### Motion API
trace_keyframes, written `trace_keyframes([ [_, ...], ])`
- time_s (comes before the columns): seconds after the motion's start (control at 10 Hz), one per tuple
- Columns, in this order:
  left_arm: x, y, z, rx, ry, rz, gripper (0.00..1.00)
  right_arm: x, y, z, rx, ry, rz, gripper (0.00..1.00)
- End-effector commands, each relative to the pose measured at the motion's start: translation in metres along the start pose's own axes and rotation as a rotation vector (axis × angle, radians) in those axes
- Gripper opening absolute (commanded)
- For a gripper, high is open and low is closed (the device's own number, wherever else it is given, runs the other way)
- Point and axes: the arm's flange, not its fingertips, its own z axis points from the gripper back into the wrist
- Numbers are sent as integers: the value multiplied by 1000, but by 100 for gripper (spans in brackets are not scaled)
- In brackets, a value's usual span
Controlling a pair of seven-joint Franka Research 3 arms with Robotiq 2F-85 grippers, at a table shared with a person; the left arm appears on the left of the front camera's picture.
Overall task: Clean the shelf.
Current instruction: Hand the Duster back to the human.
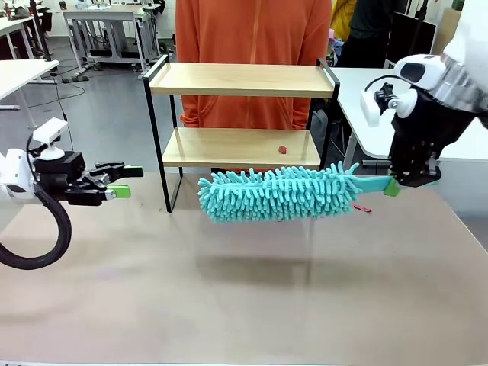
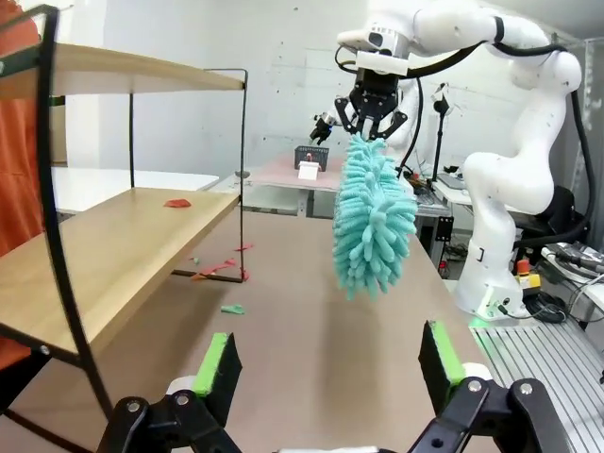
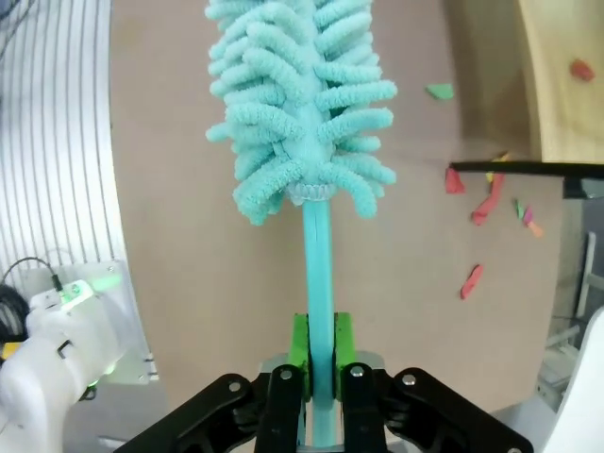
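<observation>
My right hand (image 1: 414,183) is clamped on the handle of the duster (image 1: 278,194), whose long head reaches sideways past my fingers. The shelf (image 1: 242,80) stands just behind it. My left hand (image 1: 114,181) hangs wide open, empty, farther off.

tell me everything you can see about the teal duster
The duster has a fluffy teal head of soft noodle-like microfibre strands on a flat, slim teal handle that looks like plastic. The right gripper is shut on the handle, its green-padded fingers clamping it near the end. The duster is held roughly level above the brown table, head pointing toward the robot's left, in front of the shelf's lower board. Nothing but the fingers touches it.
</observation>
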Motion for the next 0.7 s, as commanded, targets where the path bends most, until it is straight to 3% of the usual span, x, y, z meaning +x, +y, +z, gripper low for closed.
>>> trace_keyframes([
  [0.0,1,-20,-19,30,-5,-10,100,-3,-16,-11,4,-70,80,13],
  [0.3,1,-35,-44,35,-13,-33,100,-3,-33,-19,18,-105,171,13],
  [0.6,-1,-40,-64,48,-25,-61,100,-2,-46,-31,18,-166,151,13],
])
